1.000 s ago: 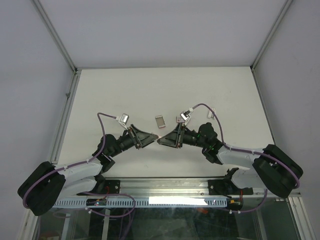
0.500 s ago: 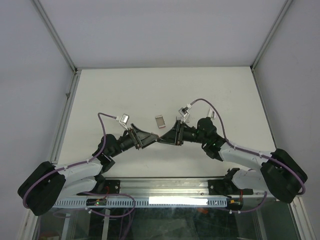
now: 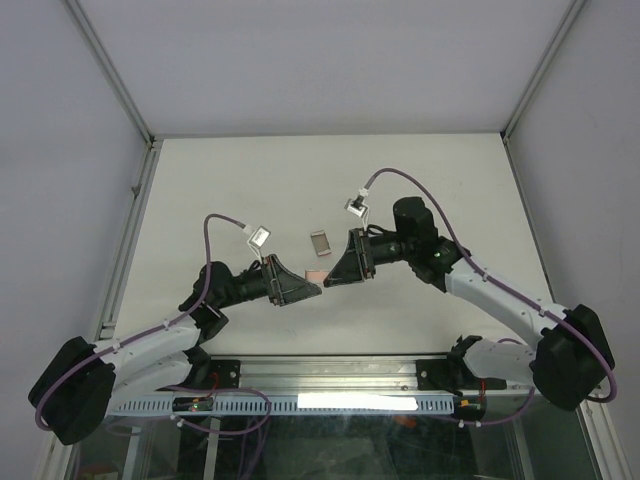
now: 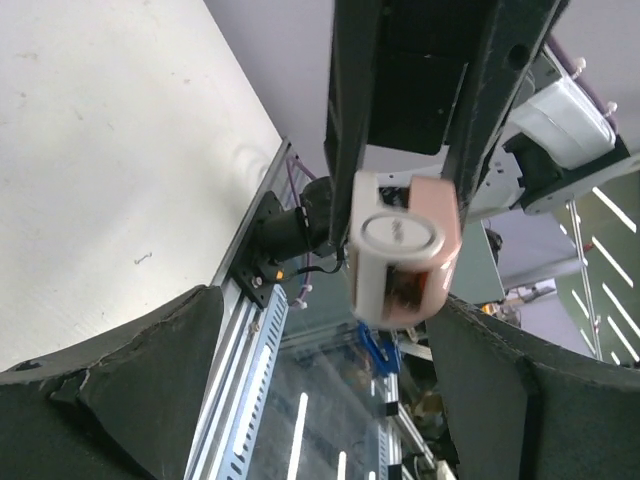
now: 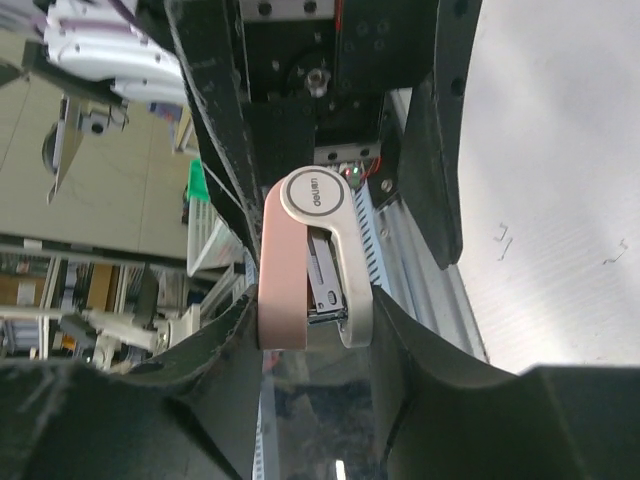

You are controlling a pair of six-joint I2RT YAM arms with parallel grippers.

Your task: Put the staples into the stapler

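Observation:
The small stapler, one half pale pink and one white, hangs above the table's middle between the two gripper tips. My right gripper is shut on the stapler, pink side against one finger and white side against the other, with the metal staple channel showing between the halves. My left gripper faces it with jaws spread wide, and the stapler sits just ahead of them without touching either finger. The staples box lies flat on the table just behind both grippers.
The white table is walled on the left, right and back. An aluminium rail with both arm bases runs along the near edge. Purple cables loop above each wrist.
My left jaws have spread wide and let go of the stapler. The right arm has lifted and swung toward the back, keeping the stapler in its grip.

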